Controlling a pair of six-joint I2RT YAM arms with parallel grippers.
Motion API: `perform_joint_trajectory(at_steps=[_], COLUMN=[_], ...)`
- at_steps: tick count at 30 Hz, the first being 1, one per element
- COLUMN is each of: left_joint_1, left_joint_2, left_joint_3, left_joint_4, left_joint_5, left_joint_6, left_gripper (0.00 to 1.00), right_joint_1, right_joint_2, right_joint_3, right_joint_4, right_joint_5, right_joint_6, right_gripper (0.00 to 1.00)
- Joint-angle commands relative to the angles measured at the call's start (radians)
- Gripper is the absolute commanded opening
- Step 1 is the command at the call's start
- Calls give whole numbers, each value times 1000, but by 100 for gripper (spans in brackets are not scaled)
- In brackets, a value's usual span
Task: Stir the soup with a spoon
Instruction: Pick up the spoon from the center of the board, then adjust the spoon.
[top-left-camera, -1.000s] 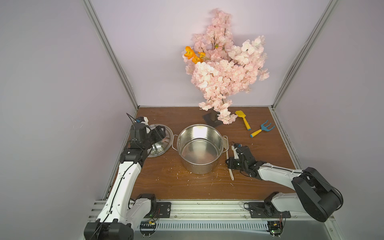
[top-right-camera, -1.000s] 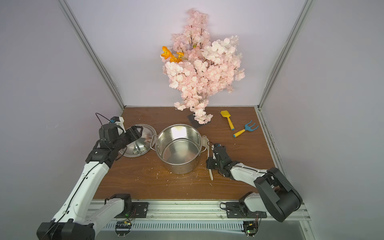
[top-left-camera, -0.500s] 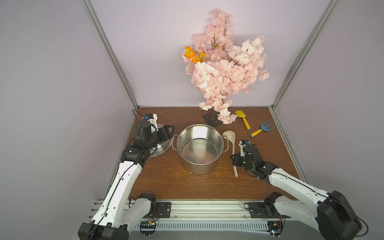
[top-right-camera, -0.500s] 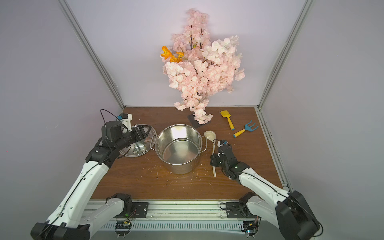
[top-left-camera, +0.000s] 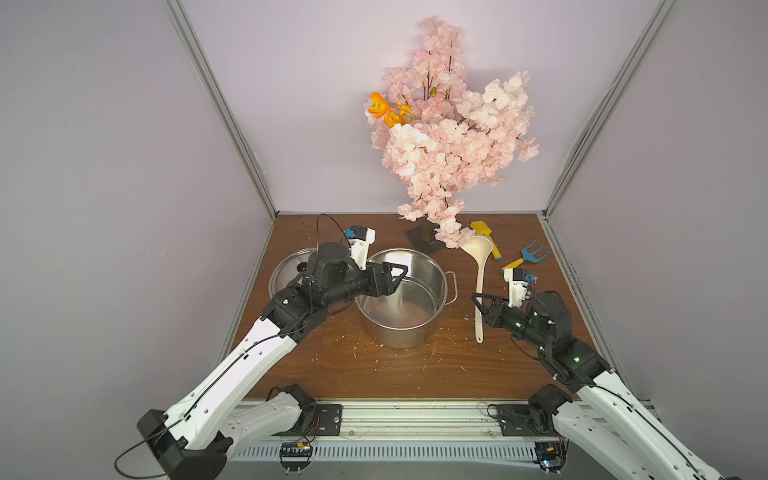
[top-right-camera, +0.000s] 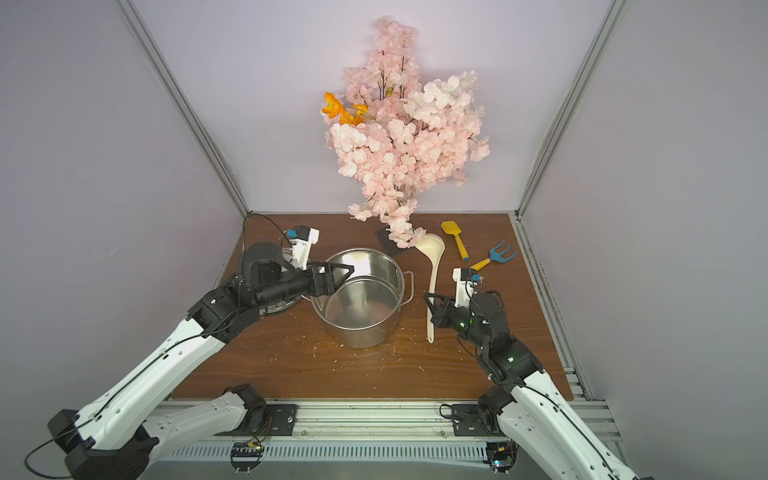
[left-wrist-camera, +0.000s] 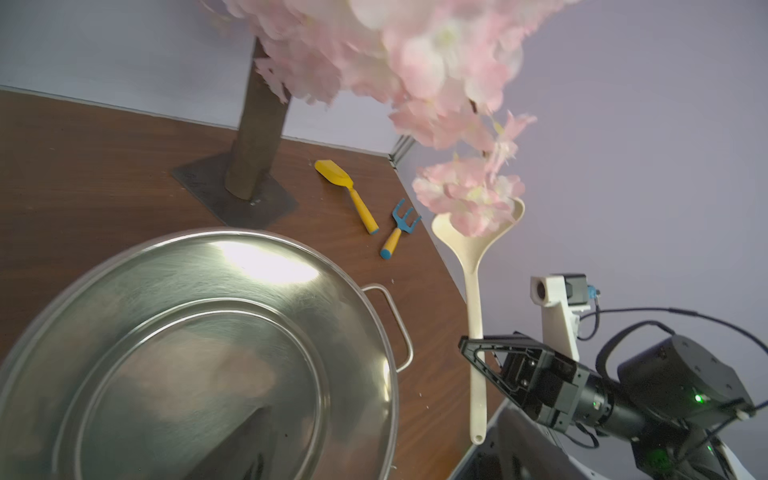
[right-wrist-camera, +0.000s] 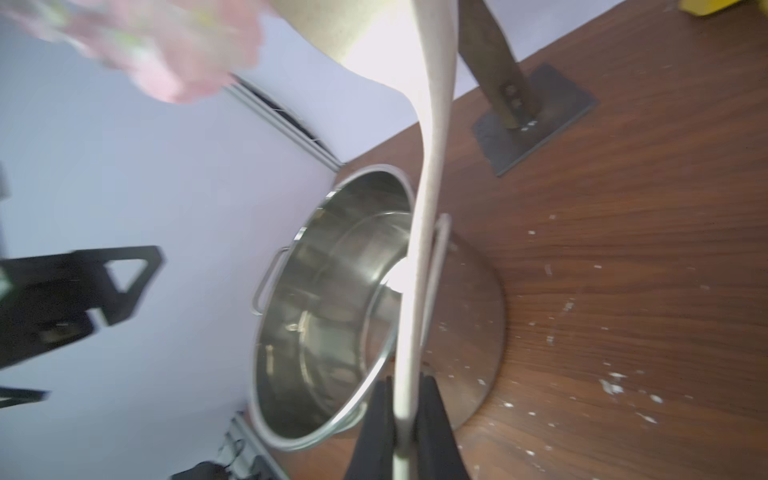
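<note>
As the right gripper (top-left-camera: 478, 297) clamps the slim handle of the long cream-white plastic ladle (top-left-camera: 481, 270), its round bowl points up into the pink blossom tree (top-left-camera: 449, 145), just beside the large stainless steel pot (top-left-camera: 399, 334); the left gripper (top-left-camera: 398, 275) hangs unclenched and empty over the pot's rim.

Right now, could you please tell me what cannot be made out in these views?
- Ladle bowl: blossoms cover part of it in both top views and the left wrist view; the right wrist view's edge crops it.
- Lid: mostly behind the left arm in both top views.
- Pot contents: only reflections in every view; soup cannot be confirmed.
- Left claw: blurred and cut off at the bottom edge of its own wrist view, blurred in the right wrist view.
</note>
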Motion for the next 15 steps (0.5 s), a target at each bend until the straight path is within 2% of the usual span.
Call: perform_joint_trajectory(at_steps=[1, 3, 7, 11, 15], left_joint_1=[-104, -144, -173, -187, -189], left_joint_2=[7, 9, 9, 21, 28], left_joint_3=[10, -24, -126, -185, -225], left_joint_4=[61, 135, 302, 373, 427], left_joint_5=[-16, 19, 120, 132, 120], left_joint_6=[-44, -68, -132, -161, -190], left_gripper=[86, 86, 86, 86, 86], right_joint_1=[2, 13, 61, 125, 197], right_joint_2=[19, 57, 118, 184, 255], right_joint_3=[15, 10, -1, 10, 56], right_joint_4=[157, 254, 406, 510, 538], right_joint_5=[-234, -316, -383, -402, -381], right_joint_6=[72, 104, 157, 189, 176], right_gripper=[0, 0, 0, 0, 0])
